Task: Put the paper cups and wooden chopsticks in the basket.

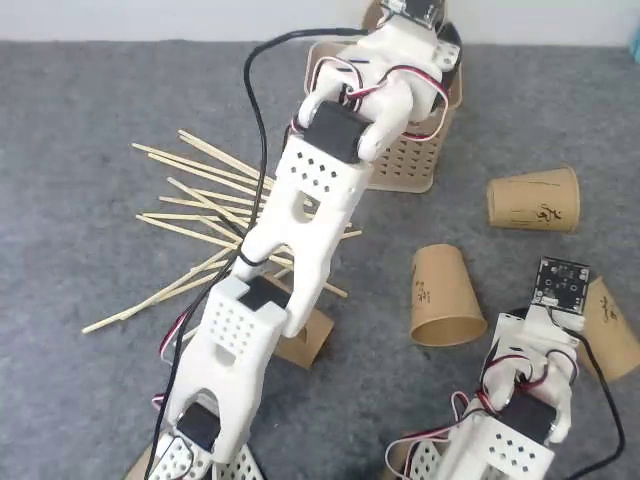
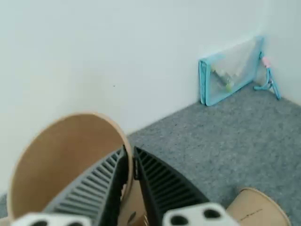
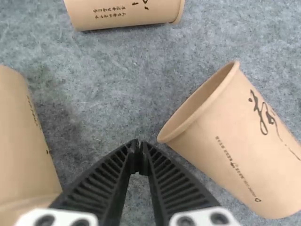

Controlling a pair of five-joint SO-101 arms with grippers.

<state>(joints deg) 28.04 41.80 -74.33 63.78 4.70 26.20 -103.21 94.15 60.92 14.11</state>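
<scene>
My left gripper (image 2: 130,160) is shut on the rim of a paper cup (image 2: 66,160), one finger inside it and one outside. That arm stretches over the perforated basket (image 1: 405,165) at the back of the carpet. Wooden chopsticks (image 1: 200,215) lie scattered left of the arm. My right gripper (image 3: 138,155) is shut on nothing, just above the carpet between cups. A cup on its side (image 3: 235,141) lies close beside it, its mouth towards the fingertips. Further cups stand or lie at the right (image 1: 445,295), (image 1: 533,199), and one lies under the left arm (image 1: 305,340).
The grey carpet ends at a white wall behind the basket. A blue pouch (image 2: 230,70) leans on that wall. Another cup (image 1: 612,330) lies at the right edge beside the right arm. Bare carpet lies at the far left.
</scene>
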